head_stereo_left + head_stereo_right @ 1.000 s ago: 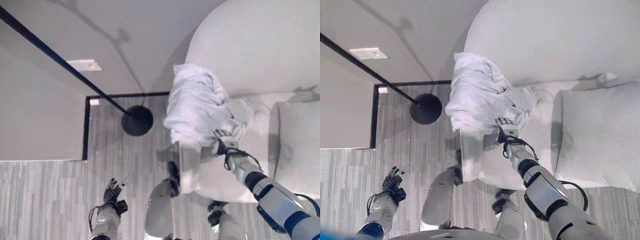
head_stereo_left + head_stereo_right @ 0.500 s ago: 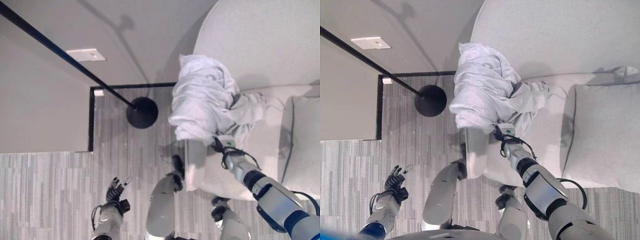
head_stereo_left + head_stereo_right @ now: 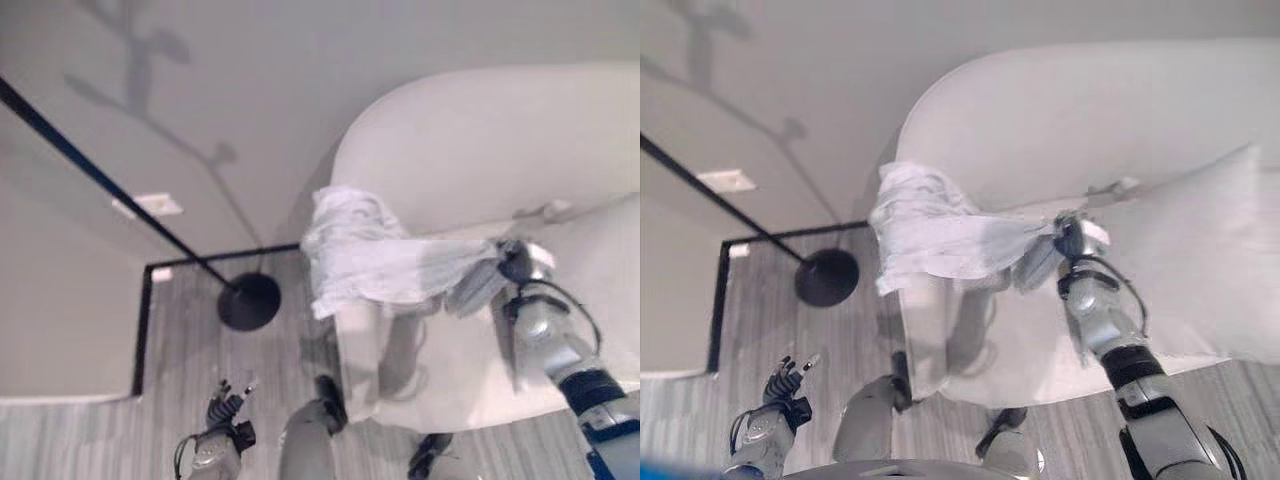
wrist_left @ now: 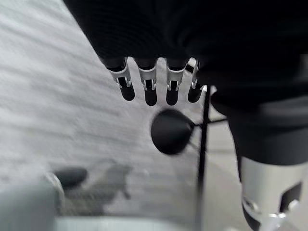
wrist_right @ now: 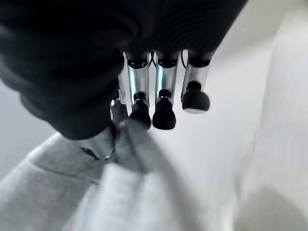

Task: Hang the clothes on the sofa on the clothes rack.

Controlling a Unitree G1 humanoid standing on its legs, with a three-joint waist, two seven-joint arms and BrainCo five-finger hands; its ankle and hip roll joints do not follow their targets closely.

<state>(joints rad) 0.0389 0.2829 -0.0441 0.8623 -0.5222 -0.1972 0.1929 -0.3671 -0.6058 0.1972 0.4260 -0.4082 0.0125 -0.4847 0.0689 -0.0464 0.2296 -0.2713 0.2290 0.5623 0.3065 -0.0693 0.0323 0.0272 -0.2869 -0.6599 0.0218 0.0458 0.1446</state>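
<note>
Left eye view: pale crumpled garment [image 3: 375, 262] draped over the sofa's [image 3: 480, 170] left armrest edge, one end stretched to the right robot hand [image 3: 515, 268], which pinches it. Left robot hand [image 3: 225, 410] low over the floor, fingers relaxed, holding nothing. Clothes rack [image 3: 245, 300] base nearby.

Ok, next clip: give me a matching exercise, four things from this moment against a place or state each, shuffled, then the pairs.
Things:
1. white garment
2. right hand
3. left hand
4. rack base

Places or states:
A. round and black, on the striped floor
B. low over the floor, holding nothing
C. pinching cloth
D. draped over the sofa arm, one end pulled taut

Pairs: 1-D, 2-C, 3-B, 4-A
</note>
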